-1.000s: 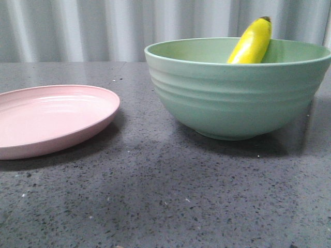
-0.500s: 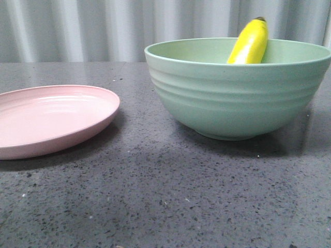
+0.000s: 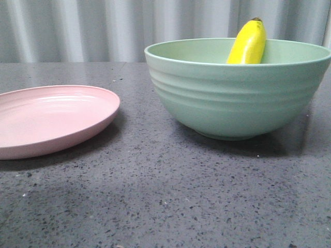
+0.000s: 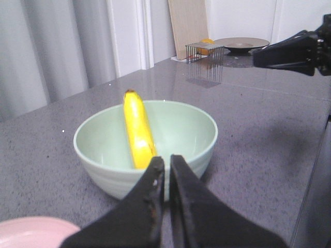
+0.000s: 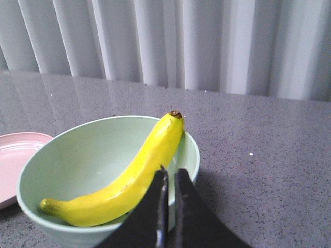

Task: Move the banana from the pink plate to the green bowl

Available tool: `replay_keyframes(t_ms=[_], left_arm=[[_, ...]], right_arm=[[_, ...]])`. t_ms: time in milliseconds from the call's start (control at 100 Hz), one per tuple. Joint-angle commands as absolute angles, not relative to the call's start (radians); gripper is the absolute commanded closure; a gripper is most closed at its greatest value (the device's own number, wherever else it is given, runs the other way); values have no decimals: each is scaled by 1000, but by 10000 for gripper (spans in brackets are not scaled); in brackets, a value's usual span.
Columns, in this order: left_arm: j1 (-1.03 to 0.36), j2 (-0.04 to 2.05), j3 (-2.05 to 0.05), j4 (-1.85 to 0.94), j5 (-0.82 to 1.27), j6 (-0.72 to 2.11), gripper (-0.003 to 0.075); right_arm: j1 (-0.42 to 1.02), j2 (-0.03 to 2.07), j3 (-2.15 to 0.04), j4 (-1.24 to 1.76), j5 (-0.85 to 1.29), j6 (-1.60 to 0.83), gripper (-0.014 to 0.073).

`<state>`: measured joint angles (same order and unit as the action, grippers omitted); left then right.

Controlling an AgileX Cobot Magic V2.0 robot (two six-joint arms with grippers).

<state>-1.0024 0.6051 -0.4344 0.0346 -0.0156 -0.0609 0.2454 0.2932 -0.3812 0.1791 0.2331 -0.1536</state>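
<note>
1. While the banana (image 3: 249, 43) lies inside the green bowl (image 3: 235, 95), its dark tip pokes up over the far rim.
2. Seen from the right wrist, the banana (image 5: 124, 181) leans along the bowl's (image 5: 72, 155) inner wall, one end low near the bottom and the tip up at the rim.
3. The right hand (image 5: 168, 178) is just in front of the bowl, near the banana's middle, and its two fingers are almost pressed together with nothing between them.
4. The left hand (image 4: 164, 168) is also just in front of the bowl (image 4: 181, 129), with the banana (image 4: 137, 129) straight ahead of it.
5. Its fingers are nearly closed too, with only a thin gap, and they hold nothing.
6. The pink plate (image 3: 49, 119) sits on the grey tabletop (image 3: 165, 196), apart from the bowl, with nothing on it.
7. From the left wrist, a bit of the pink plate (image 4: 31, 232) shows low beside the left hand.
8. Far past the left hand, a small wire rack (image 4: 204, 51) and a round dish (image 4: 241, 43) stand on the tabletop (image 4: 258, 113).
9. A black part of the other arm (image 4: 295, 51) shows off to the side.
</note>
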Motion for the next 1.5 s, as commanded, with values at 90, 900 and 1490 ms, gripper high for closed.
replay_keyframes(t_ms=[90,900,1490], left_arm=[[-1001,517,-360,11,-161,-68,741],[-1001,490,-293,8,-175,-68,741],[-492,290,-33,0,-356,-68,741]], right_arm=[[241,137,-302,142,115,-165,657],[241,46,-250,142,156,-165,657],[241,46,-250,142,156,-165,657]])
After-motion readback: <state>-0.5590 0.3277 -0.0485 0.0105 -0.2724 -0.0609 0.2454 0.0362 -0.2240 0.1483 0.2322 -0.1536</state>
